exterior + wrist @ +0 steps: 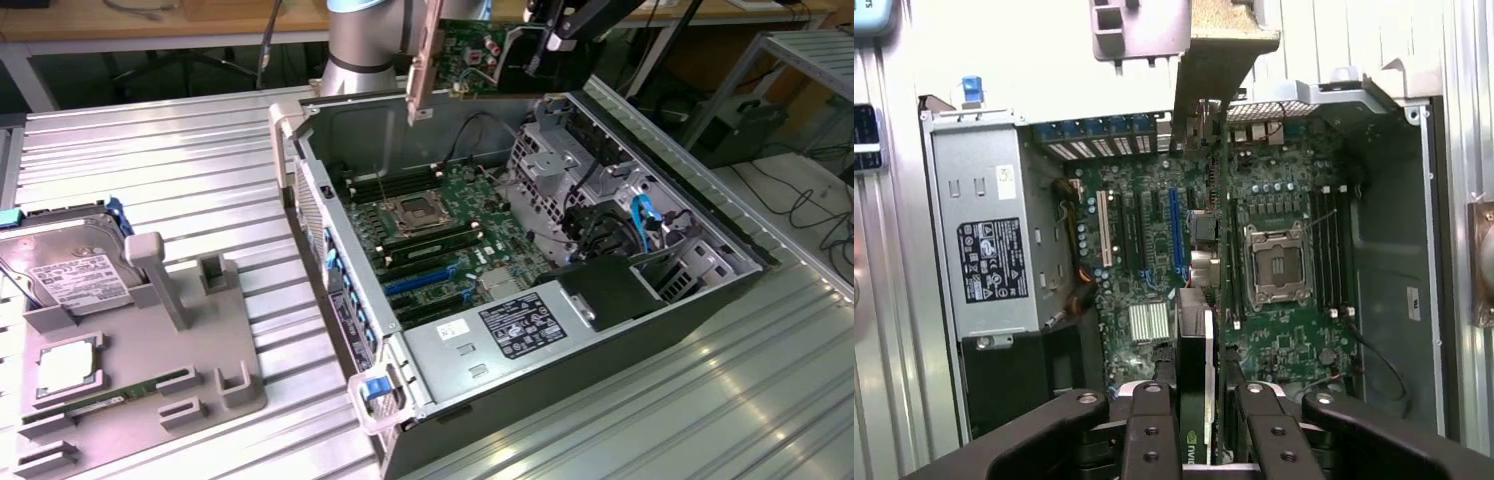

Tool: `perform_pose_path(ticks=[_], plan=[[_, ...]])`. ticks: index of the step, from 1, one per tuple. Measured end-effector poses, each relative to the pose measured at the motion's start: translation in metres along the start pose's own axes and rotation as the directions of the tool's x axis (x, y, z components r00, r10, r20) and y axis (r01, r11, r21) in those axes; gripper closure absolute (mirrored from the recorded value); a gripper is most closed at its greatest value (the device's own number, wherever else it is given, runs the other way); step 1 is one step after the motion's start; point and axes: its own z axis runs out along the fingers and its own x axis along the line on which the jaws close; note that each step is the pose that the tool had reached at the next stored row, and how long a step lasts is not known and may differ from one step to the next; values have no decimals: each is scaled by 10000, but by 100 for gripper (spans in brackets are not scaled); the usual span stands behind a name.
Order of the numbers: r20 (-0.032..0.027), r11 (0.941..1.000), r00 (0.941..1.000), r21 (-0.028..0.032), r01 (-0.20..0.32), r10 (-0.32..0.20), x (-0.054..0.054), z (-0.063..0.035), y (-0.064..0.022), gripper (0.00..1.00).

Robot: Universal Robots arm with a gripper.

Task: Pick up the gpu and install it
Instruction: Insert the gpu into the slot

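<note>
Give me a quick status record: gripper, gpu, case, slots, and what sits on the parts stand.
gripper: shut on the gpu, card clamped edge-on between the fingers
gpu: in the air above the far end of the case, silver bracket hanging down, not seated
computer case: lying on its side, open, motherboard exposed
blue slots: look bare
parts stand: at the exterior view's left, holding the hard drive and the memory stick

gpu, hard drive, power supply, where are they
gpu (470, 58), exterior view, green board face
hard drive (76, 280), exterior view, white label
power supply (519, 325), exterior view, black label
</note>
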Motion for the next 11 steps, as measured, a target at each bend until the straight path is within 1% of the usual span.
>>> perform_pose_path(ticks=[2, 4, 8, 10, 11], plan=[[-12, 9994, 9994, -6, 337, -337, 0, 1, 0, 73], [-13, 9992, 9992, -7, 410, -410, 0, 10, -1, 73], [-46, 9983, 9983, 0, 580, -580, 1, 57, -2, 73], [-51, 9978, 9978, 20, 663, -663, 2, 69, -3, 73], [-70, 9976, 9975, 28, 697, -697, 1, 71, -2, 73]])
